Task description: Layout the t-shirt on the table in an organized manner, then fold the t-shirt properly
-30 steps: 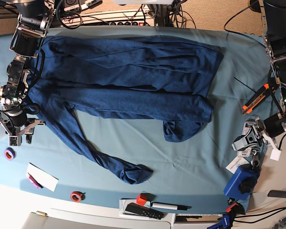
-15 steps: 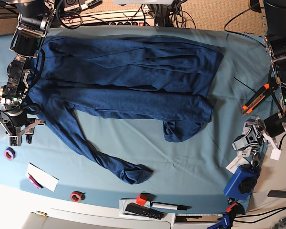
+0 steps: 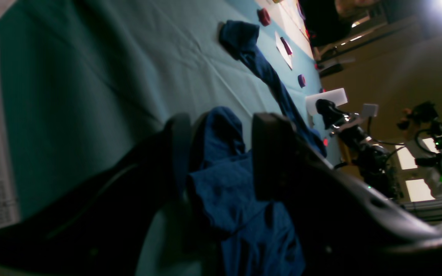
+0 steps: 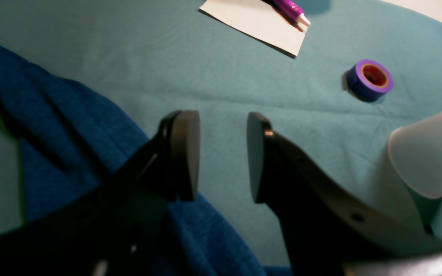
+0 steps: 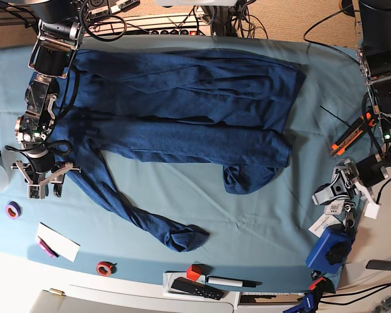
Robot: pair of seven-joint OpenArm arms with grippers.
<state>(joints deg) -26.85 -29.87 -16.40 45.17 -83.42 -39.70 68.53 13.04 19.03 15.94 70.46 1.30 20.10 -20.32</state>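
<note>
The dark navy t-shirt (image 5: 182, 111) lies spread across the far half of the teal table (image 5: 182, 208). One long sleeve trails toward the front and ends in a bunched cuff (image 5: 182, 236); the other sleeve is folded under near the right hem (image 5: 247, 177). My right gripper (image 5: 44, 190) is open and empty at the table's left, just beside the shirt's sleeve (image 4: 52, 126); its midpoint (image 4: 221, 157) is over bare cloth (image 4: 263, 76). My left gripper (image 5: 327, 192) is open and empty at the right edge, apart from the shirt; in its own view the gripper (image 3: 221, 153) frames the shirt (image 3: 236, 191) beyond.
A purple tape roll (image 5: 13, 210), white paper (image 5: 57, 241) and red tape roll (image 5: 104, 267) lie at the front left. A red cube (image 5: 194, 272), black remote (image 5: 195, 288) and pen (image 5: 231, 282) sit at the front edge. A blue object (image 5: 329, 248) and orange tool (image 5: 348, 137) are at the right.
The arm on the base view's left has shifted right and slightly back, bringing its open gripper closer to the shirt's sleeve. The other gripper moved slightly. The shirt has not moved.
</note>
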